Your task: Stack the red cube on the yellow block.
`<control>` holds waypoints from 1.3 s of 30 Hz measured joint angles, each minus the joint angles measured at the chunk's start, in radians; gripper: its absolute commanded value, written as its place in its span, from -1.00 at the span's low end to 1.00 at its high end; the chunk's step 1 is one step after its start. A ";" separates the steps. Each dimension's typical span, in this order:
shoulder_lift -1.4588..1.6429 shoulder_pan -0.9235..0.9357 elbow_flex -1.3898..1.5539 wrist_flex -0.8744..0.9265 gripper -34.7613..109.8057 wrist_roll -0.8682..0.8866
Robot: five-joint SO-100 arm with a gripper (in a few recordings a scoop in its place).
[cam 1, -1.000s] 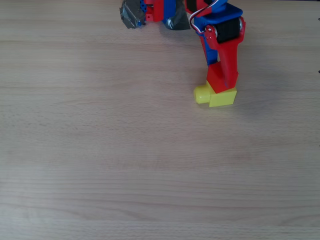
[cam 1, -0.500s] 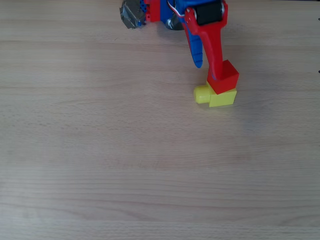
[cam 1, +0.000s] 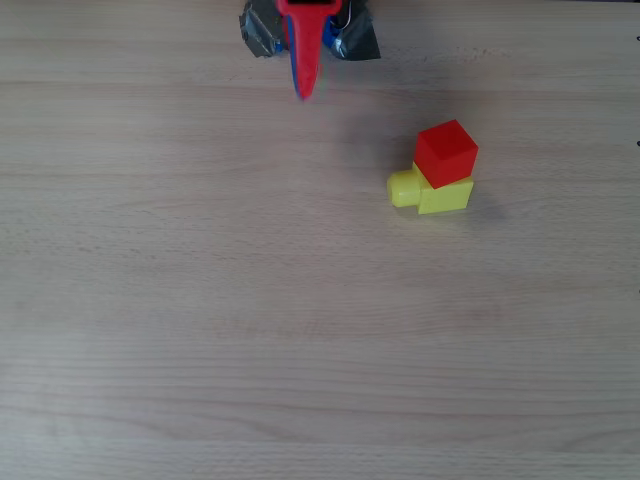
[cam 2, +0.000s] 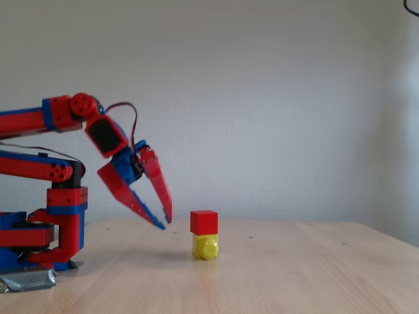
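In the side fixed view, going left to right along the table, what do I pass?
Arm base → gripper, raised above the table → red cube sitting on the yellow block, counted as one stop → bare table.

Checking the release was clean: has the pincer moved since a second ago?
Yes. In the overhead view the pincer has left the red cube on the yellow block and pulled back up-left toward its base.

Red-and-blue arm folded back, claw (cam 2: 163, 222) raised off the table, tips angled downward, fingers slightly parted, holding nothing
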 measured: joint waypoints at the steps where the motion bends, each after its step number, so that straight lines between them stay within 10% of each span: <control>1: 0.037 0.000 0.032 0.032 -0.49 0.026; 39: 0.198 -0.011 0.161 0.060 -0.52 0.107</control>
